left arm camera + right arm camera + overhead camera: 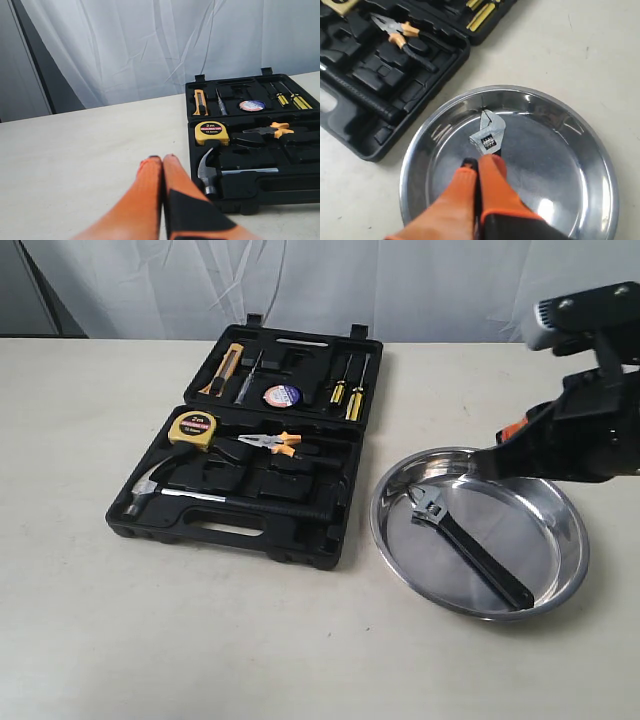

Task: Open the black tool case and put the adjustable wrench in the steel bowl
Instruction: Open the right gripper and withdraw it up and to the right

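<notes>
Table (200, 640) carries everything.

Nearest, right side: one steel bowl (530, 530), upright on the table just beside the case's right end. One adjustable wrench (470, 548) lies flat inside it. Its long axis runs diagonally, with the silver head pointing far-left and the black handle end near-right against the bowl wall.

One right gripper (480, 162) hangs over the bowl's far-right part. Its orange fingers are pressed together and hold nothing; the wrench lies loose below.

One left gripper (161, 159) is over bare table, near-left of the case. Its fingers are closed tight and empty. It is out of sight in the exterior view.

Left of the bowl: one black tool case (150, 525), open flat, handle slot on the near edge. The near half holds one hammer (215, 498) lying left-right with its head at left. Behind it are one yellow tape measure (193, 428) and one pair of orange-handled pliers (270, 443).

The far half holds one utility knife (228, 368) at left, one roll of tape (281, 395) in the middle and two yellow-handled screwdrivers (353, 390) at right.

Farthest back: a white curtain (300, 280).
</notes>
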### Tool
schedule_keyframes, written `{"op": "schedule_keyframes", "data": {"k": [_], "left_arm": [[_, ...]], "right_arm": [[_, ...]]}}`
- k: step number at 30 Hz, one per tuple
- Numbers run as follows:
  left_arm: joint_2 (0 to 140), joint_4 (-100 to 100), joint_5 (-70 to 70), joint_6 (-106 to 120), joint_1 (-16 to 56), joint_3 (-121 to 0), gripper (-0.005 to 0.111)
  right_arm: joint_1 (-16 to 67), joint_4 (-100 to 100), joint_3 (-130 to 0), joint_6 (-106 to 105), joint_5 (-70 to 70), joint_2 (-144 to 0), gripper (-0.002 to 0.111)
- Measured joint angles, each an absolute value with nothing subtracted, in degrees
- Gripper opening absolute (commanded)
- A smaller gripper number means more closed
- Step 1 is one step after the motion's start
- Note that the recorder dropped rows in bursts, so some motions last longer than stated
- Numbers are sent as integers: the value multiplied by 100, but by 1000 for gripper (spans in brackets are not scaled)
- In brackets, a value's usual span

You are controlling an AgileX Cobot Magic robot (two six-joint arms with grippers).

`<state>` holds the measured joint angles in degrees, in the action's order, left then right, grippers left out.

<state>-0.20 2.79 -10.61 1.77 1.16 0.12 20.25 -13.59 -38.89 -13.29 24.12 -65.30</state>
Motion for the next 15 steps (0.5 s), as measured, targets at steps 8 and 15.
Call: {"op": "schedule_keyframes", "data": {"k": [8,15], "left_arm": [[-20,279,-1061,177,116,12,0],[-20,279,-1061,177,116,12,0]], "right_arm": [[2025,-1359,-3841,-1288,2586,-5246,0],[2092,-1579,-3841,-1288,2631,-4385,0]]}}
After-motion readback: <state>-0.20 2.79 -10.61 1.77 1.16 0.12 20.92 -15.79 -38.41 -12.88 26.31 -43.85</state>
